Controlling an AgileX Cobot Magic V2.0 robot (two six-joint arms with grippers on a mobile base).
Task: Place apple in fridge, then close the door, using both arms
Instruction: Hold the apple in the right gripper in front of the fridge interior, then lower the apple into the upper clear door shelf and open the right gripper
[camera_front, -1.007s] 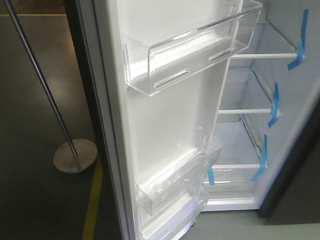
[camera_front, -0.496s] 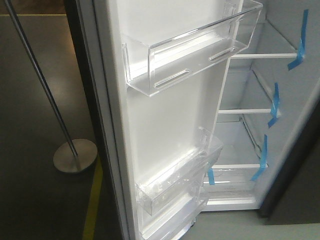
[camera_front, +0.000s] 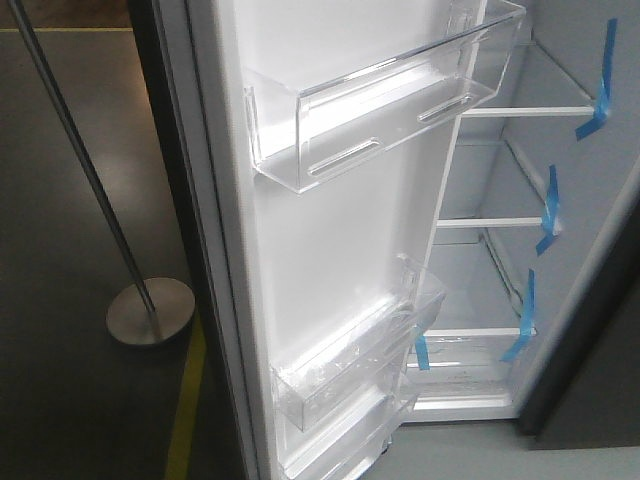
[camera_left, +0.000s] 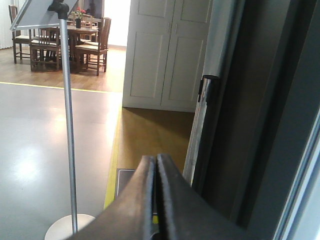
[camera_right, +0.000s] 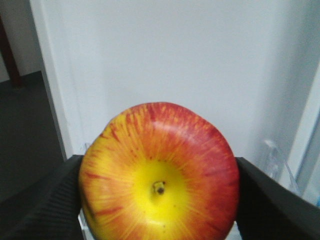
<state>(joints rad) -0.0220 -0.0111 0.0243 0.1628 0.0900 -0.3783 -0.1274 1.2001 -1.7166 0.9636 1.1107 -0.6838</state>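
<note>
right end effector (camera_right: 160, 202) tight on apple (camera_right: 159, 165), dimple toward camera; left end effector (camera_left: 156, 164) together

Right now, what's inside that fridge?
Inside the fridge only white shelves and strips of blue tape show. The open door and its clear bins cover the left part, so that is unknown. The apple is held in the right claw.

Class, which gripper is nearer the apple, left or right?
Right. The right gripper clamps the apple; the left gripper is shut on nothing, beside the door.
</note>
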